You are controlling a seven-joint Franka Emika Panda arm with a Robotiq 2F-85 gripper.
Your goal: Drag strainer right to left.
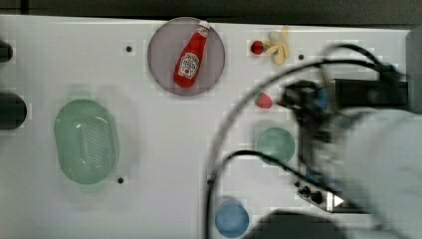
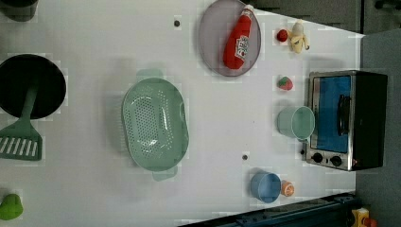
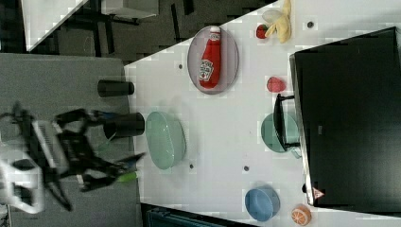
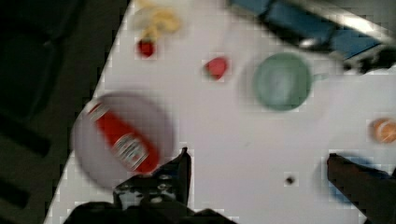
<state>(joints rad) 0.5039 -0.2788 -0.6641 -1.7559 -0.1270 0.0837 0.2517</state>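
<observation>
The strainer is a pale mint-green oval colander with a dotted centre, resting on the white table at the top view's left. It lies mid-table in the left view and near the table's edge in the right view. My gripper is open, its two dark fingers spread wide with nothing between them. It hangs above the table between the ketchup plate and the blue bowl. My blurred arm is on the top view's right, far from the strainer.
A ketchup bottle lies on a grey plate. A green cup, blue bowl, strawberry and banana stand right of the middle. A toaster oven and a black pan with a green spatula sit at the table's ends.
</observation>
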